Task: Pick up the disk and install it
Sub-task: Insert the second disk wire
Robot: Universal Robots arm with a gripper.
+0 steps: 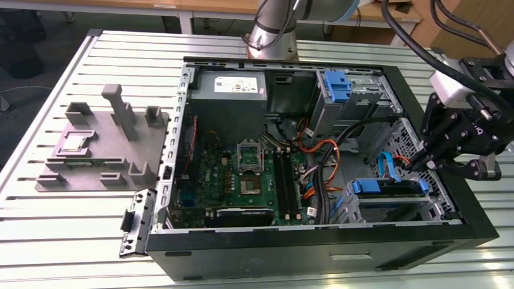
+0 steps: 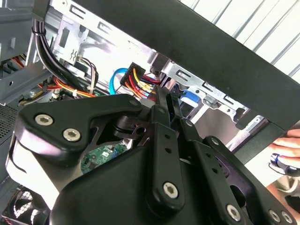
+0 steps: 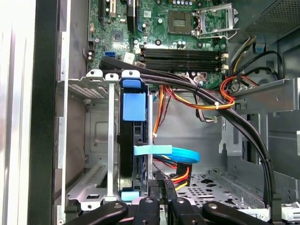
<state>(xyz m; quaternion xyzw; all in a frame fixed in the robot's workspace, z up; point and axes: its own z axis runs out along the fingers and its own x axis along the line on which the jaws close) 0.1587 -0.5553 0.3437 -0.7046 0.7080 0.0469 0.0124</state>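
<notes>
Exterior view — computer case (image 1: 241,256) lies open on slatted table (image 1: 72,223).

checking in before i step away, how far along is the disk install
Mostly done, it seems: the disk in its blue frame stands in the metal drive cage of the open computer case, with a blue cable at its edge. The gripper sits at the disk's near end. Whether the disk is fully seated, and whether the gripper grips it, can't be told.
</notes>
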